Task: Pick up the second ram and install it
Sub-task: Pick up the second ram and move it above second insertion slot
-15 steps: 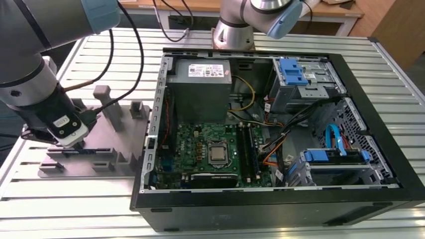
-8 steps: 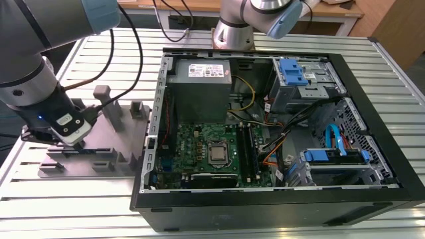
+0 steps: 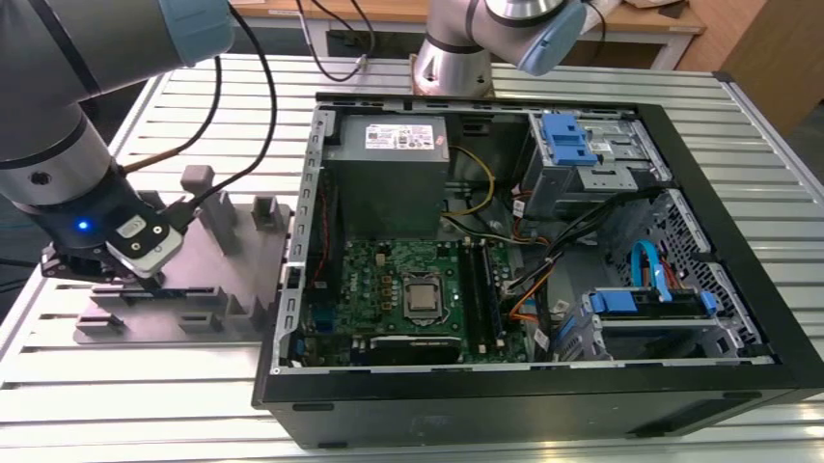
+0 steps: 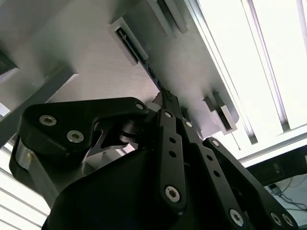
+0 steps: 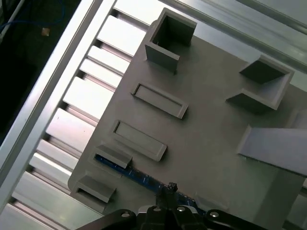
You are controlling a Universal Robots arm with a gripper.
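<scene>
Gripper (image 3: 139, 282) low at the exterior view's left, pinched nearly closed on the second ram (image 5: 139, 176); I see it seated in the grey fixture (image 3: 238, 289), installation all ahead.

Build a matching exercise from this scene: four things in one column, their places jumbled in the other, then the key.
Things
1. second ram
2. gripper
3. motherboard
4. grey fixture block

Places
A. inside the open computer case
B. on the slatted table, to the exterior view's left of the case
C. on edge in the fixture block's holders
D. at the ram's exposed edge, over the fixture block

Pairs: 1-C, 2-D, 3-A, 4-B
</scene>
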